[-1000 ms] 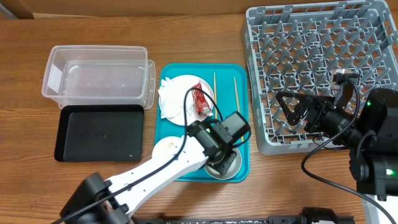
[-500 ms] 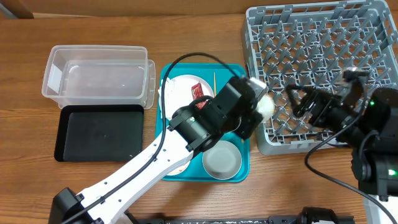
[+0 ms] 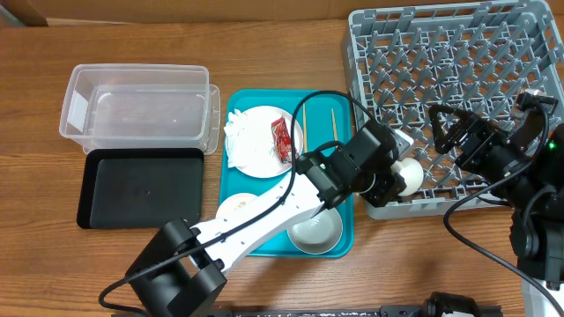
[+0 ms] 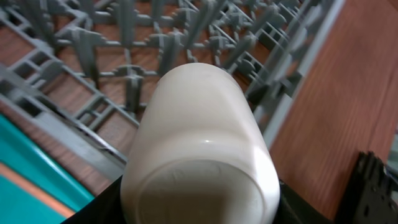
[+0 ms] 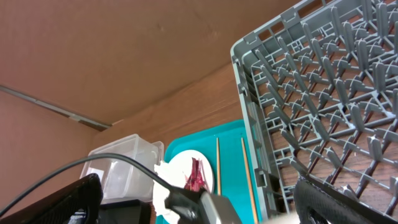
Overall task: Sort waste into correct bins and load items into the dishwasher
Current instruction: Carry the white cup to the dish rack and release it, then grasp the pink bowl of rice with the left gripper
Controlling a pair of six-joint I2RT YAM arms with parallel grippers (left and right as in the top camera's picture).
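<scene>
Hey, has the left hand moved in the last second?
Yes. The left hand, holding a white cup, has moved right, from over the teal tray to the near-left corner of the grey dish rack.

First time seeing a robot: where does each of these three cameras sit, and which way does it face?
Overhead: fixed above the table, looking down on the teal tray, dish rack and both arms.
Left wrist: on the left arm, looking down past the white cup held in the left gripper onto the rack's edge; little of the gripper shows.
Right wrist: over the rack, facing across it toward the tray and clear tub; the right gripper is open, its fingers filling the bottom corners.
Shared: all three show rack and tray.
</scene>
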